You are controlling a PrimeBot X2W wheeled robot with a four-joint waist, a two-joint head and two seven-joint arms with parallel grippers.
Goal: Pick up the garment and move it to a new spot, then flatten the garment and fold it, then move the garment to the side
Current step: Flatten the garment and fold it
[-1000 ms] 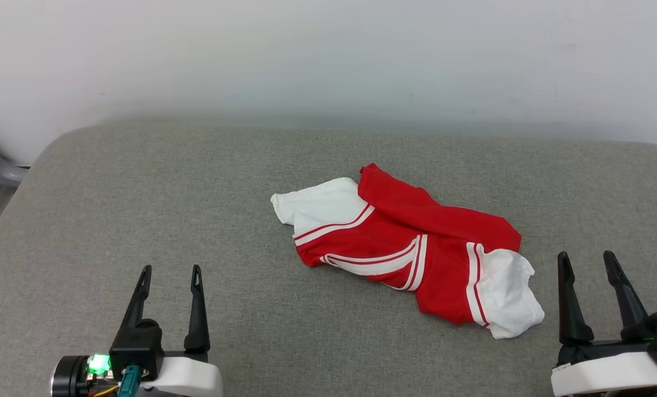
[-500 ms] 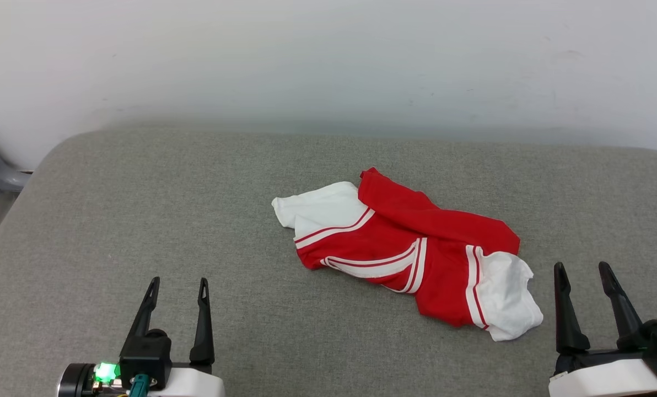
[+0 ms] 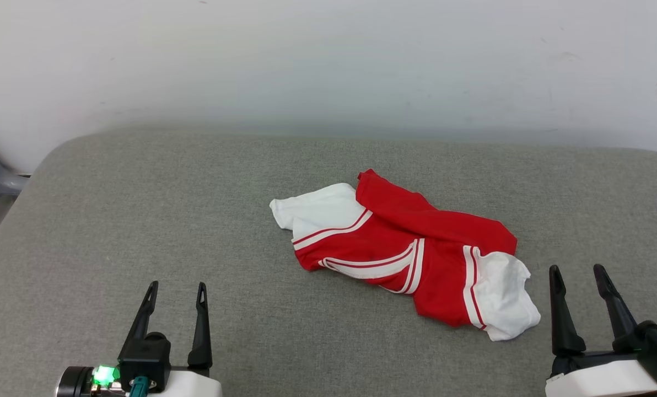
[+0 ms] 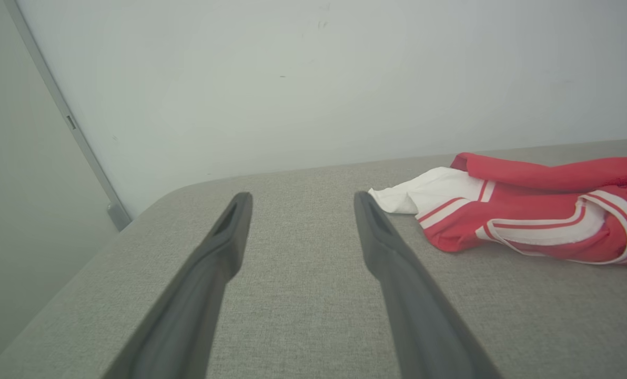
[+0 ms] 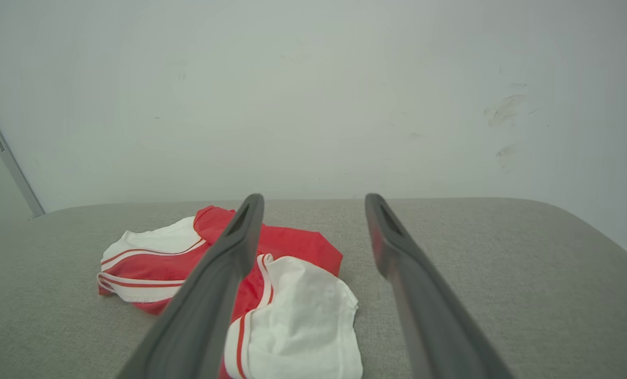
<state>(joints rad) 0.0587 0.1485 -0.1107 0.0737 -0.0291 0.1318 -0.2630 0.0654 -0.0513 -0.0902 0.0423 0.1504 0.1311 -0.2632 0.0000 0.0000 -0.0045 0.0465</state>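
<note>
Facing the pickup step: left gripper [image 3: 177, 286] and right gripper [image 3: 575, 270] gape empty; next, reach and pinch the garment [image 3: 405, 248].

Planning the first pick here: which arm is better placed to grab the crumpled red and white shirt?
Right, probably. The right pincer stands open beside the garment, close to its near white sleeve. The left pincer is open too, but a wider stretch of grey cushion separates it from the garment.

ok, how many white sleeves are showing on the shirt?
2. One white sleeve is at the left end of the crumpled shirt, farther back; the other sleeve is at its right end, nearer the front edge.
</note>
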